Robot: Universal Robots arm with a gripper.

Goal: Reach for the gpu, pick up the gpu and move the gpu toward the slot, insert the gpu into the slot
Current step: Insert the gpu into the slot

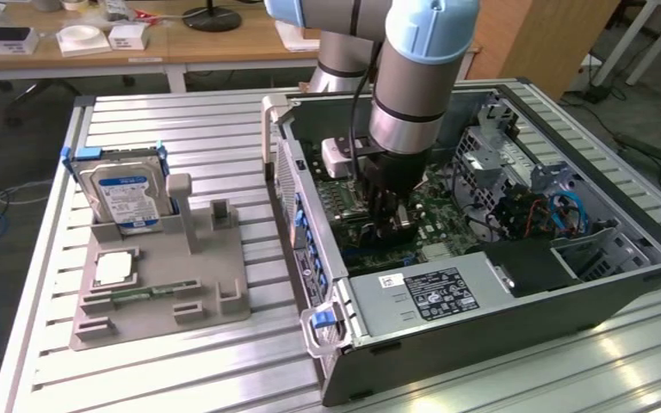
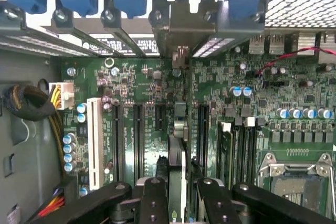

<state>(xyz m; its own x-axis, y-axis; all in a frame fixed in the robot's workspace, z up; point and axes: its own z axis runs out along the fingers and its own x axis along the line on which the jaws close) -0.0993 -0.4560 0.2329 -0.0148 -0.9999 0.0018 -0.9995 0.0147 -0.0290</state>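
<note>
Item: open grey desktop computer case (image 1: 468, 335), lying on its side on the slatted aluminium table (image 1: 158, 370), near the table's edge on the exterior view's right.

Item: black two-fingered gripper (image 2: 181, 192), lowered into the case over the green motherboard (image 2: 142, 108). Its fingers are clamped on the gpu.

Item: thin dark circuit-board gpu (image 2: 177, 153), held edge-on between the fingers, silver bracket toward the case's rear wall, standing over the row of black expansion slots (image 2: 137, 135). Whether it is seated I cannot tell.

Item: grey parts tray (image 1: 158, 284) with silver blue-labelled hard drive (image 1: 124, 194), toward the table's opposite edge.

Risk, judged: slight misalignment could jam the card edge against a slot wall, or the bracket could catch the rear frame.
</note>
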